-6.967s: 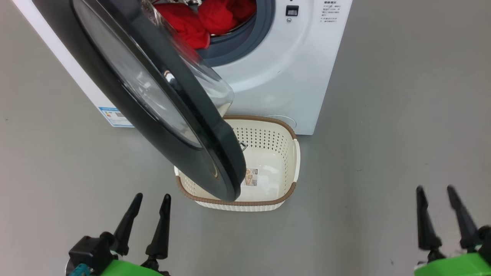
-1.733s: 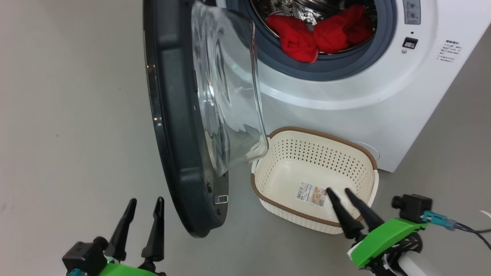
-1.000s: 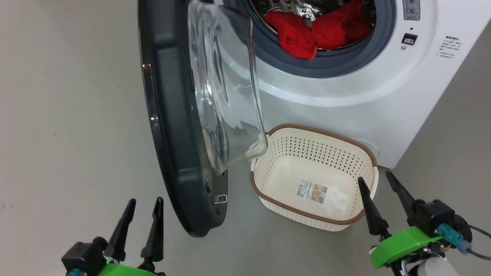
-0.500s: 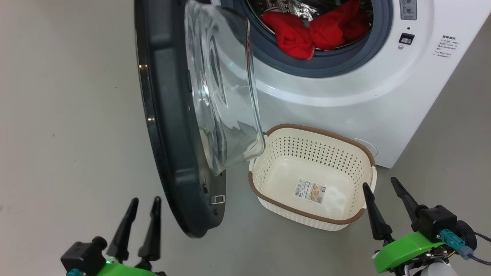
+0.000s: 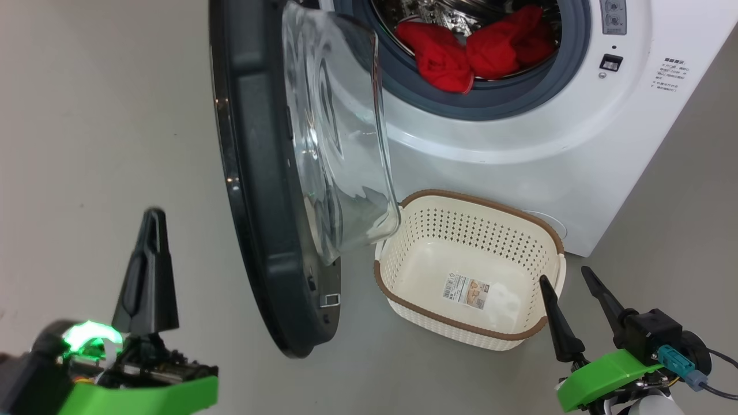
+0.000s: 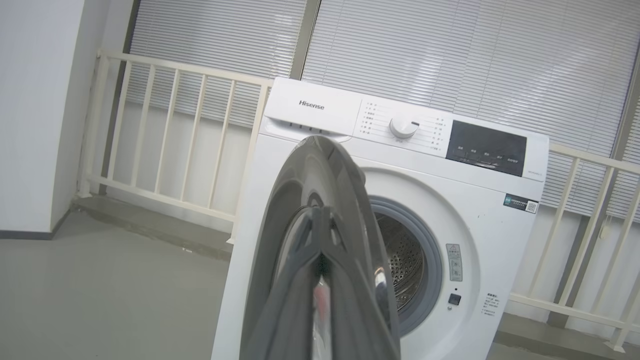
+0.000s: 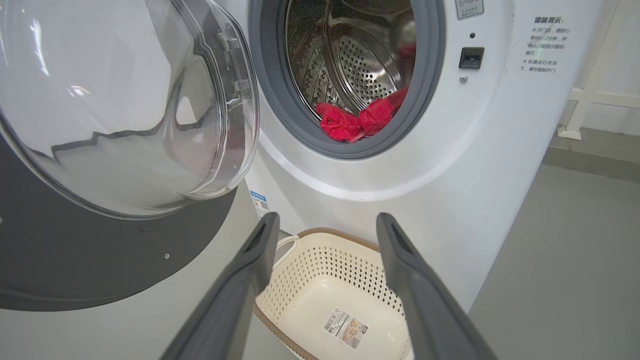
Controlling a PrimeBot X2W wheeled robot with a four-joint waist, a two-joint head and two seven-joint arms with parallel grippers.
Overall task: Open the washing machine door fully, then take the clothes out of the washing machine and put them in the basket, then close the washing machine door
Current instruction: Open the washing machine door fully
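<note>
The washing machine (image 5: 519, 150) stands with its door (image 5: 259, 173) swung out, black rim edge-on, glass bowl (image 5: 340, 144) facing the drum. Red clothes (image 5: 467, 49) lie at the drum's front lip, also visible as clothes (image 7: 357, 120). The cream basket (image 5: 461, 199) sits on the floor below the opening, with just a sticker inside. My left gripper (image 5: 151, 222) is raised at the lower left, shut on nothing, left of the door rim and apart from it. In its wrist view the left gripper (image 6: 320, 215) points at the door's edge (image 6: 325, 150). My right gripper (image 5: 563, 274) is open beside the basket's right end.
Grey floor lies left of the door and right of the machine. A white railing (image 6: 165, 140) and closed blinds (image 6: 450, 60) stand behind the machine, with a white wall (image 6: 35, 100) at the left. A cable (image 5: 720, 386) trails from my right wrist.
My left gripper has shut and risen, now larger and higher at the lower left. The right gripper has moved sideways and the door has swung further open; the clothes and basket have barely moved.
</note>
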